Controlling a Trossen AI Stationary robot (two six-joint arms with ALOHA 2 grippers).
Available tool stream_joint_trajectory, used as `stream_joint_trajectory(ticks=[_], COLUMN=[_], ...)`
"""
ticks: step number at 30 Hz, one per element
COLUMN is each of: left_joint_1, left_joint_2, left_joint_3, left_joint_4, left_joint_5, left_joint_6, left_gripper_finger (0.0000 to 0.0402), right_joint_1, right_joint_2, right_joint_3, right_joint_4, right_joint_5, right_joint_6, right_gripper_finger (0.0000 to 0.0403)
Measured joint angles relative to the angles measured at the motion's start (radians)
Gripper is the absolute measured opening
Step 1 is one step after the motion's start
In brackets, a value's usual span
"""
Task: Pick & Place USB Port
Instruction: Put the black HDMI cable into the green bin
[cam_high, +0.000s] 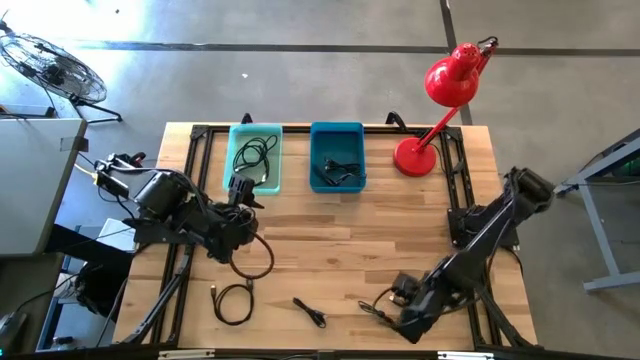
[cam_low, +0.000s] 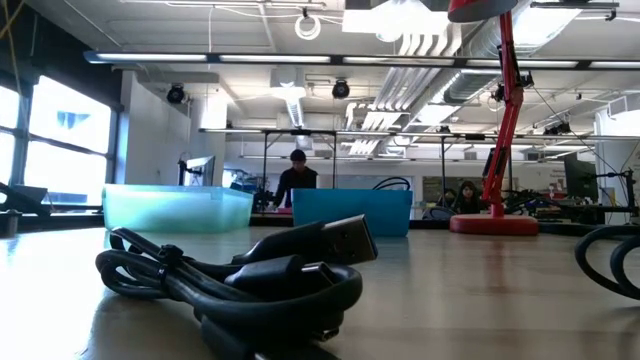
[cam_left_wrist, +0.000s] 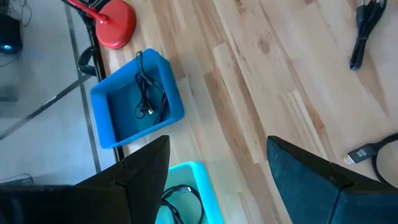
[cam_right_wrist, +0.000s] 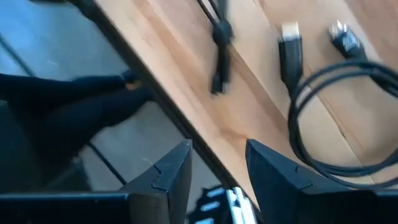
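Several black USB cables lie on the wooden table: a bundled one (cam_high: 310, 312) near the front edge, seen close in the low view (cam_low: 250, 275), a coil (cam_high: 232, 300) and a wide loop (cam_high: 252, 255). A cyan bin (cam_high: 255, 158) and a blue bin (cam_high: 337, 156), each with a cable inside, stand at the far edge. My left gripper (cam_high: 243, 197) is open and empty at the cyan bin's near side (cam_left_wrist: 186, 186). My right gripper (cam_high: 414, 314) is open and empty low over the front edge, beside a cable with USB plugs (cam_right_wrist: 291, 46).
A red desk lamp (cam_high: 420, 155) stands at the far right, to the right of the blue bin. Black frame rails run along the table's left and right sides. The table's middle is bare wood (cam_high: 350, 240). People sit in the room beyond the table (cam_low: 297, 180).
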Motion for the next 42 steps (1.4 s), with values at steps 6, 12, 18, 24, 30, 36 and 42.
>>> stream_joint_trajectory(ticks=[6,12,18,24,30,36,42], left_joint_1=[0.001,0.002,0.002,0.002,0.002,0.002,0.002], left_joint_2=[0.000,0.000,0.000,0.005,0.007,0.008,0.008], left_joint_3=[0.000,0.000,0.000,0.000,-0.001,-0.001,-0.001], left_joint_4=[0.000,0.001,0.001,0.009,0.008,0.006,0.005], left_joint_5=[0.000,0.021,0.042,0.040,0.060,0.061,0.060], left_joint_6=[0.000,-0.025,-0.037,-0.056,-0.063,-0.063,-0.055], left_gripper_finger=[0.0262,0.0262,0.0262,0.0262,0.0262,0.0262,0.0262], right_joint_1=[0.002,-0.002,0.001,0.031,0.057,0.060,0.057], right_joint_2=[0.105,0.153,0.155,0.155,0.155,0.158,0.214], right_joint_3=[0.000,0.000,0.000,0.000,0.001,0.001,0.001], right_joint_4=[-0.074,-0.211,-0.190,-0.168,-0.164,-0.166,-0.151], right_joint_5=[-0.037,-0.044,-0.035,-0.032,-0.005,0.023,0.013], right_joint_6=[0.000,0.042,0.045,0.142,0.175,0.175,0.118], right_gripper_finger=[0.0142,0.0142,0.0142,0.0142,0.0142,0.0142,0.0142])
